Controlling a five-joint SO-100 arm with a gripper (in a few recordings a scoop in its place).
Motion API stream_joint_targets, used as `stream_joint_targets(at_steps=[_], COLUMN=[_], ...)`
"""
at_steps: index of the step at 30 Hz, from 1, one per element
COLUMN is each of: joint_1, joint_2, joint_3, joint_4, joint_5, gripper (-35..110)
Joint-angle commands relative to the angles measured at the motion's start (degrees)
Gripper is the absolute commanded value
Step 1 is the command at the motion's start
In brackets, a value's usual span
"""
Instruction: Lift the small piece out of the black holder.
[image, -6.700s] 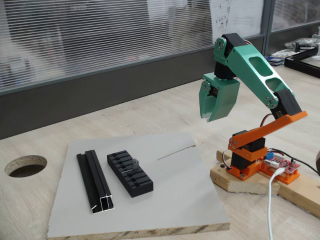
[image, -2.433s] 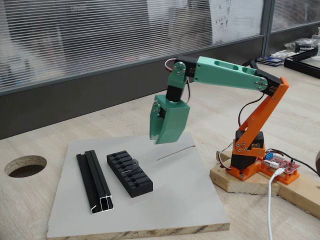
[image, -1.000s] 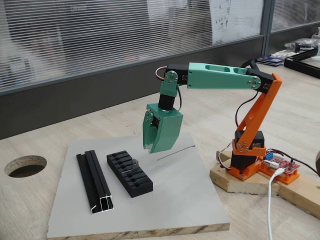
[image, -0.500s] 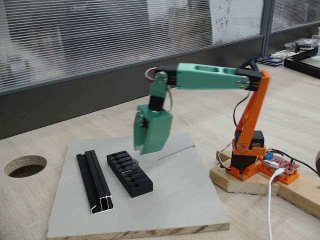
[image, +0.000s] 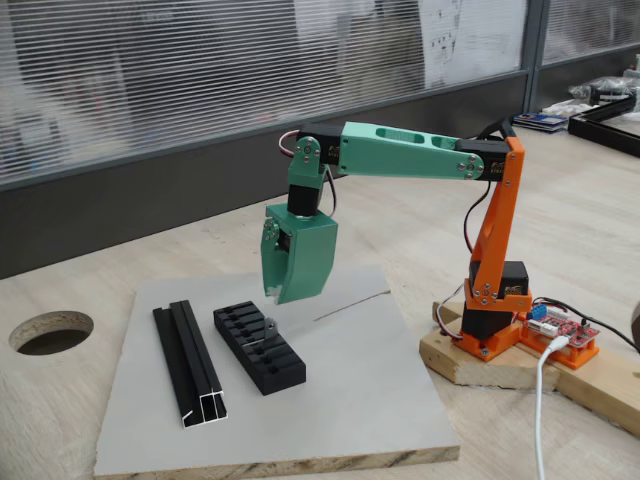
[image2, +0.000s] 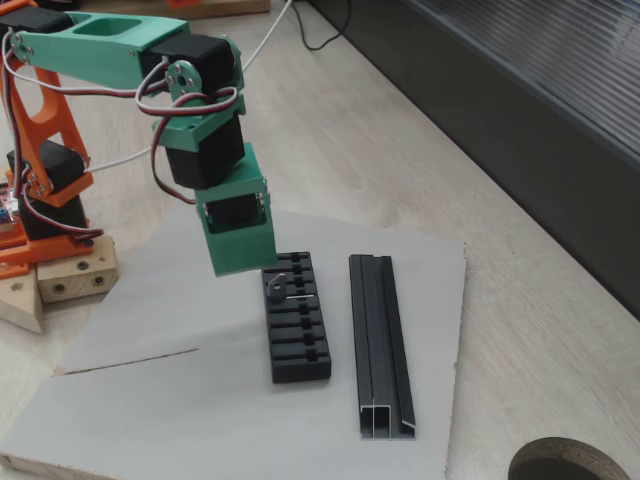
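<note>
The black holder (image: 258, 347) (image2: 296, 320) lies on the grey board, a slotted block with the small piece (image: 269, 325) (image2: 275, 287), a tiny grey metal bracket, standing in a slot near its middle. My green gripper (image: 274, 295) (image2: 236, 268) points down and hangs just above the holder, a short way over the small piece without touching it. Its fingertips are a little apart with nothing between them.
A longer black grooved rail (image: 190, 365) (image2: 380, 345) lies parallel to the holder on the grey board (image: 350, 400). A round hole (image: 50, 330) is cut in the wooden table. The arm's orange base (image: 500, 320) stands on a wood block beside the board.
The arm has stretched out from its folded pose and swung the gripper left and down, from beside the base to just above the holder with the small piece.
</note>
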Motion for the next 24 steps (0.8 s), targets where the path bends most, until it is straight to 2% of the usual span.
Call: stream_joint_targets(at_steps=[1, 6, 10, 14, 24], joint_1=[-1.05, -6.68, -9.84, -9.23, -4.75], joint_2=[0.26, 0.18, -3.6, -5.45, -4.75], joint_3=[-1.05, -1.23, -1.32, -4.92, -7.21], joint_4=[0.97, 0.79, 0.79, 0.79, 1.49], joint_5=[0.97, 1.23, 7.47, 11.34, 8.17], gripper=[18, 18, 18, 18, 18])
